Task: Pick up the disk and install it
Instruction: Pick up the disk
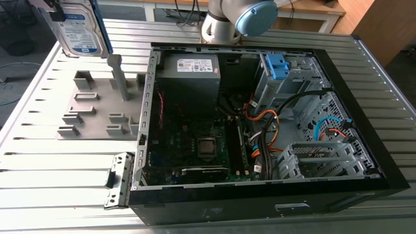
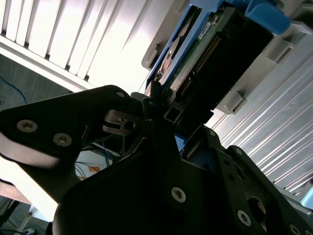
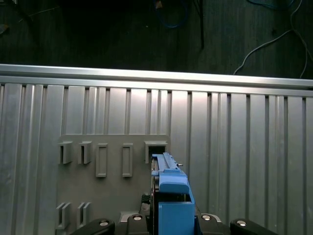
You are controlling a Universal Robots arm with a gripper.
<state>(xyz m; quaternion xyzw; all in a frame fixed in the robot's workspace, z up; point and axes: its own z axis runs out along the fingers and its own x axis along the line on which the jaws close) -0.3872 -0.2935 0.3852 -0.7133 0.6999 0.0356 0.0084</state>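
The disk (image 1: pixel 78 29), a silver drive with a white-and-blue label and a blue frame, hangs upright in the air at the exterior view's far left, above the grey holder plate (image 1: pixel 97 107). In the first wrist view its blue carrier edge (image 3: pixel 168 193) stands between the dark fingers of my gripper (image 3: pixel 168 223), over the holder plate (image 3: pixel 107 186). The second wrist view shows the disk (image 2: pixel 195 58) edge-on, with its circuit board and connector. My gripper (image 2: pixel 161 115) is shut on it there.
An open black computer case (image 1: pixel 364 161) lies on the slatted metal table (image 1: pixel 65 185). Inside are a grey power supply (image 1: pixel 190 68), a motherboard, cables and a drive cage with a bare blue bracket (image 1: pixel 276 66). The arm's base (image 1: pixel 227 24) stands behind the case.
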